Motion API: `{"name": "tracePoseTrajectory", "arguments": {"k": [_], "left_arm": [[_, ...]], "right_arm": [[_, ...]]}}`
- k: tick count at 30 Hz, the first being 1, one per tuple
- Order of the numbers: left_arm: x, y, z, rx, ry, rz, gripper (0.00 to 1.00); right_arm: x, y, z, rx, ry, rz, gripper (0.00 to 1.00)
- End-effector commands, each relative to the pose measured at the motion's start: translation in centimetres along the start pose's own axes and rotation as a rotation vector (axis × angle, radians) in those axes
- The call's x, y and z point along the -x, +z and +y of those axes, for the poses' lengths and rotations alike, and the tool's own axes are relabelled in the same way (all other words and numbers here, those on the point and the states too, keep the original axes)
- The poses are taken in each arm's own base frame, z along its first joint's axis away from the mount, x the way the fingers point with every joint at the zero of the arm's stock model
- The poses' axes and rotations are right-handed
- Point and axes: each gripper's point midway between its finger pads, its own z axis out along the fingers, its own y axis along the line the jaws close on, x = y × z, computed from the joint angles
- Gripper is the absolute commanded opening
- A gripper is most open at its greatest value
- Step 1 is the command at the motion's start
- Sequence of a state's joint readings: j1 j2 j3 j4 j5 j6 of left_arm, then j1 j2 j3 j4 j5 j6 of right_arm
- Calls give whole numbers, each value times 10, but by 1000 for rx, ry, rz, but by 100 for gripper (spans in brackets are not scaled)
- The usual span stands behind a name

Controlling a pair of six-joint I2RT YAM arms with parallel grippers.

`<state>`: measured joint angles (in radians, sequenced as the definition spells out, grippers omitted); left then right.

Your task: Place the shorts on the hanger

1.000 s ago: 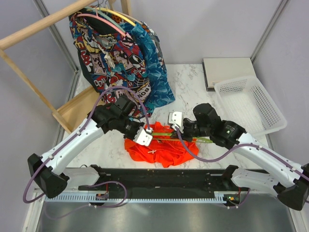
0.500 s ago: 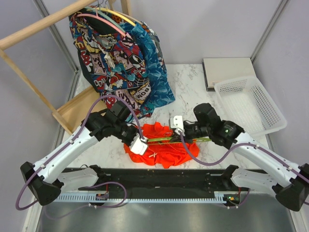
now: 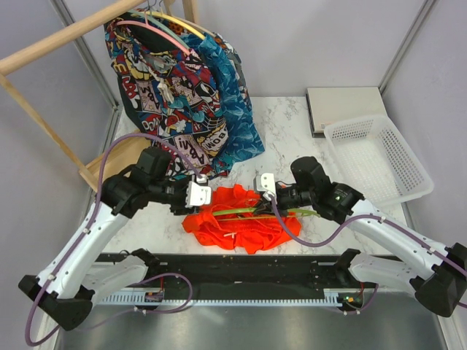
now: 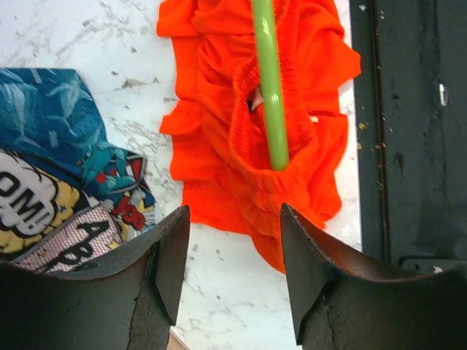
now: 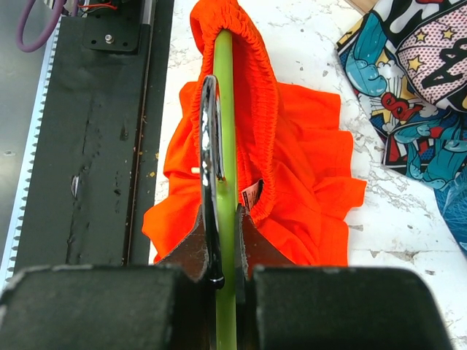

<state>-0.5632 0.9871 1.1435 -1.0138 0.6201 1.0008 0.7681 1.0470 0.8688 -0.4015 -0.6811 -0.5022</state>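
Note:
The orange-red shorts (image 3: 241, 222) lie bunched on the marble near the front edge. The lime-green hanger (image 3: 252, 211) runs across them, and its far arm sits inside the elastic waistband (image 5: 264, 80). My right gripper (image 5: 221, 213) is shut on the hanger (image 5: 223, 109) beside its metal hook (image 5: 209, 124). My left gripper (image 4: 233, 210) is open, with nothing between its fingers, just left of the shorts (image 4: 219, 146) and off the fabric. The hanger's (image 4: 268, 87) tip ends under the waistband in the left wrist view. From above, the left gripper (image 3: 197, 195) and right gripper (image 3: 264, 184) flank the shorts.
A comic-print garment (image 3: 164, 80) and a blue patterned garment (image 3: 235, 109) hang from the wooden rack (image 3: 66, 40) at the back left, reaching down to the table. A white basket (image 3: 376, 157) and a grey box (image 3: 343, 108) stand at the right. The black base rail (image 3: 241, 266) lines the front.
My left gripper has opened, let go of the shorts and drawn back to the left. The right gripper has kept its hold on the hanger, almost still.

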Motion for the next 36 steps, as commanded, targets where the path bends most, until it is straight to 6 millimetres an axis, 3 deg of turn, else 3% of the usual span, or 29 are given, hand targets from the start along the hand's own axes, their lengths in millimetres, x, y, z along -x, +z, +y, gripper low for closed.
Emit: {"name": "tracePoseTrajectory", "arguments": {"k": [1,5,10,15,18,21,22,25,26,28,29,30,33,36], "left_arm": [[-24,-10,-34,-50,-126,85,61],[-29,-4,-39,-87,-160,94,65],[-36,14,-27,-82,-200,99,78],[-41,38,-26,-94,-174,93,77],[-37,46,-23,-106,-211,78,68],[-27,50,-22,-114,-246,35,50],[-26,52,-22,-120,-249,32,32],[-31,52,-22,-103,-274,50,2],[-35,52,-21,-87,-283,69,2],[-34,46,-14,-56,-303,47,2],[-32,45,-14,-56,-334,31,2],[-33,45,-12,-43,-355,28,2],[-33,47,-6,-22,-451,26,2],[-33,51,12,38,-568,14,2]], "right_arm": [[33,-3,-5,-7,-74,-114,0],[35,-3,-9,-17,-74,-111,0],[44,-4,-9,-9,-79,-129,0],[52,-5,-12,-21,-82,-149,0],[57,-5,-15,-29,-95,-158,0],[61,-5,-19,-39,-93,-169,0],[63,-5,-20,-43,-82,-175,0],[69,-7,-24,-68,-69,-185,0],[67,-8,-27,-91,-33,-174,13],[64,-12,-26,-101,49,-136,55],[64,-15,-29,-134,127,-117,88],[74,-24,-35,-176,152,-121,98],[81,-58,-55,-351,246,-140,98],[90,-92,-60,-461,208,-173,98]]}}
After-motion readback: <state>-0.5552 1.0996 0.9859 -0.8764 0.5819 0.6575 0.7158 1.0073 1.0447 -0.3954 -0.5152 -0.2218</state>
